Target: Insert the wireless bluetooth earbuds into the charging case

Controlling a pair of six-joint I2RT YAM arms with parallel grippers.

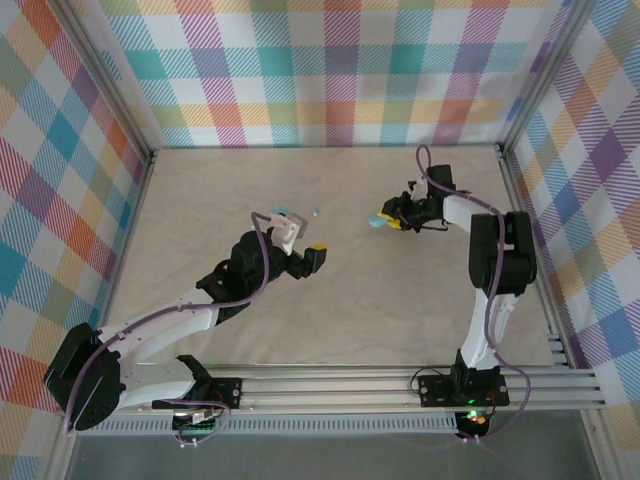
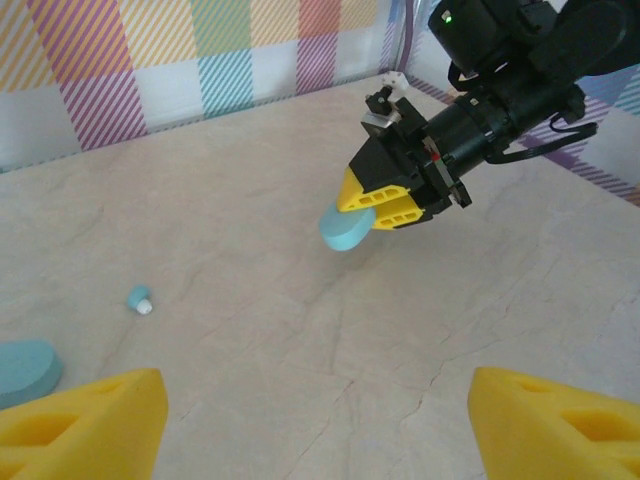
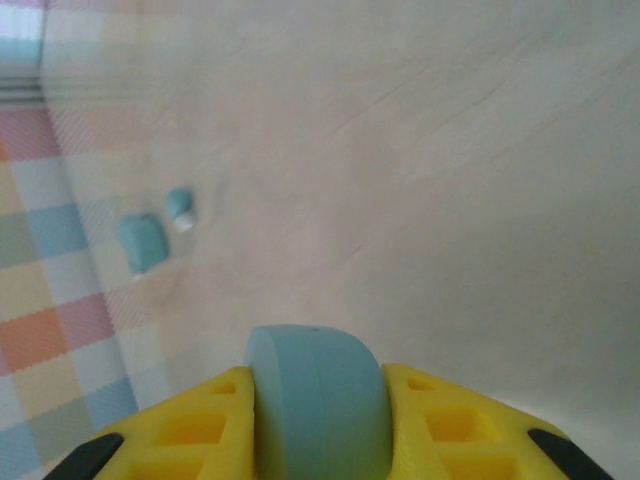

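From my station, the right gripper (image 2: 372, 208) is clamped on a pale blue oval case (image 3: 318, 385). Its yellow fingers (image 3: 195, 430) press the case from both sides, and the case stands on edge between them. On the top camera this sits right of the table's (image 1: 400, 310) middle and closer to the far edge than the near one. I cannot tell whether the case's lower edge touches the surface or hangs just above it. The left gripper (image 2: 318, 425) is spread wide with nothing between its yellow fingertips (image 2: 90, 420), and it hovers left of the table's middle, facing the right gripper. One earbud (image 2: 139, 298), a tiny blue-grey bit with a white tip, lies loose on the table between the two grippers, about midway across and towards the far edge, well apart from the held case. A second case (image 2: 25, 368) lies flat on the table near the earbud without touching it, on the side towards the left edge and close by the left gripper. I cannot tell whether either case is open.
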